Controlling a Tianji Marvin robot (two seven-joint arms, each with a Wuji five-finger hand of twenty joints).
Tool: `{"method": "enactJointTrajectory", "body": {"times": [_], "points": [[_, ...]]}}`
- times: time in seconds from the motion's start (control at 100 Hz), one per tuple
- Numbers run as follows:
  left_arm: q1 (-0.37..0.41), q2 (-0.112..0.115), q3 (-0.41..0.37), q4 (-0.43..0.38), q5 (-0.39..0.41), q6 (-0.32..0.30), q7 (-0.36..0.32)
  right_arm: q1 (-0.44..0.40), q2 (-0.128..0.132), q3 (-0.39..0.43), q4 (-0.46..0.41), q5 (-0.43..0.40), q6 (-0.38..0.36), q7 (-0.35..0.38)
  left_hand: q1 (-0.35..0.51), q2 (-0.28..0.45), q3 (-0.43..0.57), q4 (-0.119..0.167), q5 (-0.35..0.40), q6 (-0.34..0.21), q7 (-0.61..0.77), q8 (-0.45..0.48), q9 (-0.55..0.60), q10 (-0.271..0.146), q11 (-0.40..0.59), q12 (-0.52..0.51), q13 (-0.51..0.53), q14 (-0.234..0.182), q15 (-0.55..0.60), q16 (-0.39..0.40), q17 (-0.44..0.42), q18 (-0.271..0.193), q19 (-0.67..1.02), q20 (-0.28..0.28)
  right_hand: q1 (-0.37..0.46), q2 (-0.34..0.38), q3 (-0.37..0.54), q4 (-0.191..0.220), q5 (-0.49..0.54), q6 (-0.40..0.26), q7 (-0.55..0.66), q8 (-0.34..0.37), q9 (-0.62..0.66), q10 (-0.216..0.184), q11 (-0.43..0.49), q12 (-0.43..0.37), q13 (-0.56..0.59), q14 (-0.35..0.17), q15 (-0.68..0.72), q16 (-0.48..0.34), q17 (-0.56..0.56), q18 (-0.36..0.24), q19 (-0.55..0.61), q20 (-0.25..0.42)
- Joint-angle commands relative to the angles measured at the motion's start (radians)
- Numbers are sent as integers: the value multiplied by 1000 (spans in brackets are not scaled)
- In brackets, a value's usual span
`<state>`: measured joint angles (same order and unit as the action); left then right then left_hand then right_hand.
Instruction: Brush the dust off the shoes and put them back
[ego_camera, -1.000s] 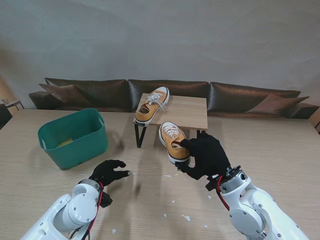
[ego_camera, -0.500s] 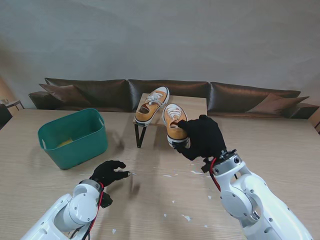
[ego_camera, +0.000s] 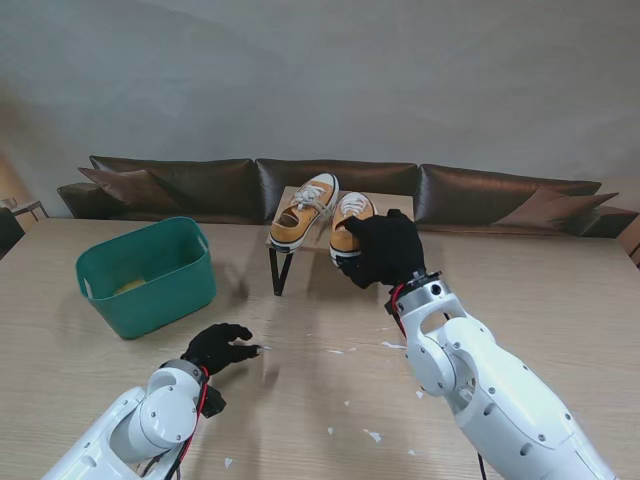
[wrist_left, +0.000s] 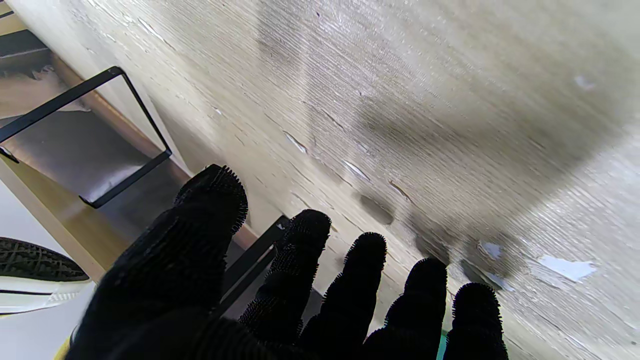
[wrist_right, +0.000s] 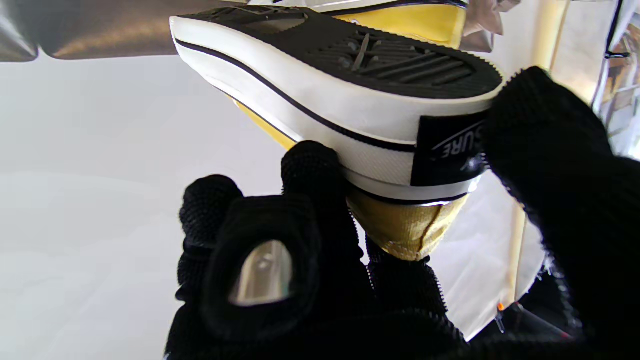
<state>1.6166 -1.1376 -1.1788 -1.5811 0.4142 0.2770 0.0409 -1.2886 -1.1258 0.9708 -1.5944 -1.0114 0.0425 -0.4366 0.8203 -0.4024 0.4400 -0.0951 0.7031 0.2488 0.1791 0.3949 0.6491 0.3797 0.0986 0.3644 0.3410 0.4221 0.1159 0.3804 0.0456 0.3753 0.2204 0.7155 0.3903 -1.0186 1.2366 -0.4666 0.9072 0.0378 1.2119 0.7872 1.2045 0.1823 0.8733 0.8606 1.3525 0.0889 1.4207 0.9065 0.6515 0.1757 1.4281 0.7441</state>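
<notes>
Right hand (ego_camera: 385, 250) grips heel of yellow sneaker (ego_camera: 350, 222) beside its mate (ego_camera: 303, 211); left hand (ego_camera: 218, 346) empty, fingers spread over table (ego_camera: 300, 400).

A living-room-like test setup

A long dark leather sofa (ego_camera: 340, 180) with cushions (ego_camera: 125, 187) lines a plain grey wall (ego_camera: 320, 80) behind the pale wooden bench (ego_camera: 80, 360), suggesting a lounge.

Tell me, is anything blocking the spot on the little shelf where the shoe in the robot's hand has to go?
Nothing visible is. The right hand holds the shoe by its heel over the shelf, beside the other shoe, and the wood there looks bare.
</notes>
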Motion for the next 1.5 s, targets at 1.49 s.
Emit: {"method": "enactJointTrajectory", "body": {"times": [1.49], "points": [[-32, -3, 35, 48, -27, 42, -44, 290, -84, -262, 431, 91, 201, -100, 0, 28, -14, 28, -4, 8, -7, 1, -3, 7, 1, 4, -22, 8, -7, 11, -26, -31, -15, 7, 3, 86, 24, 196, -221, 25, -12, -33, -334, -123, 87, -88, -128, -1, -358, -172, 66, 105, -20, 24]]}}
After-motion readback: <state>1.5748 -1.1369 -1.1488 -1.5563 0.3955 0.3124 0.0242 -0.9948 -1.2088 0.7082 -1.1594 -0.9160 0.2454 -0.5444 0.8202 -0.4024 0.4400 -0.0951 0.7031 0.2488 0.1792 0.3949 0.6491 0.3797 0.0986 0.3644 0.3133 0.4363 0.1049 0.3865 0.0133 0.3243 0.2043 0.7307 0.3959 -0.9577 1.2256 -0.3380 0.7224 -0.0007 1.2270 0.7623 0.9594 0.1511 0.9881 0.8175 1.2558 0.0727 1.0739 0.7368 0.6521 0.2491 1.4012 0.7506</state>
